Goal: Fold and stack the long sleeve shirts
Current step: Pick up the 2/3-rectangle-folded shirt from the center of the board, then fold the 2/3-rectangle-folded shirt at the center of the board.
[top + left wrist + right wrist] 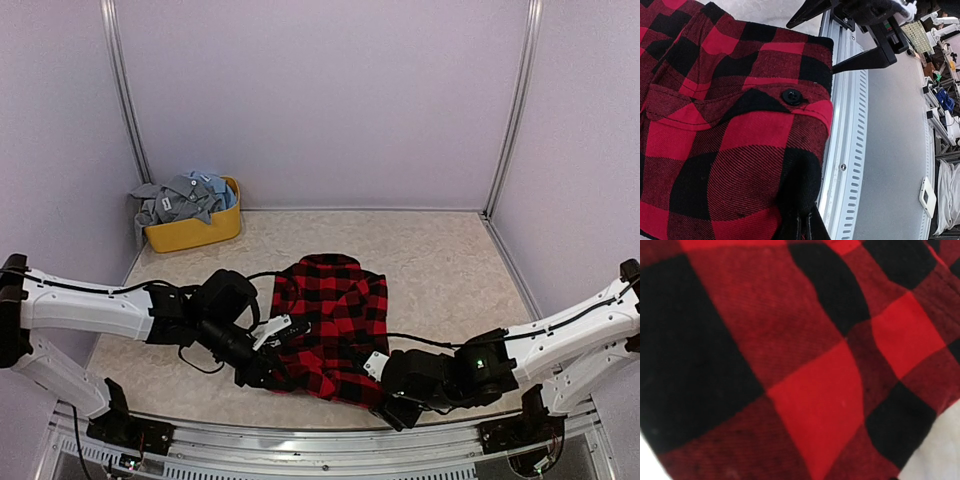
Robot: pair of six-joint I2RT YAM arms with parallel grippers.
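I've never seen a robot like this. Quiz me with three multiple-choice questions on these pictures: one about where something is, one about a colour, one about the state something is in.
1. Where on the table does the yellow tub stand?
A. near right corner
B. far left corner
C. dead centre

2. What colours is the flannel shirt lying on the table?
A. plain grey
B. pale blue
C. red and black check

3. How is the left gripper?
A. shut on the flannel shirt
B. wide open in the air
C. holding the tub

Answers:
B: the top view shows the tub by the far left walls.
C: the check shows in every view.
A: the left wrist view shows its fingers pinched together on a fold of the cloth.
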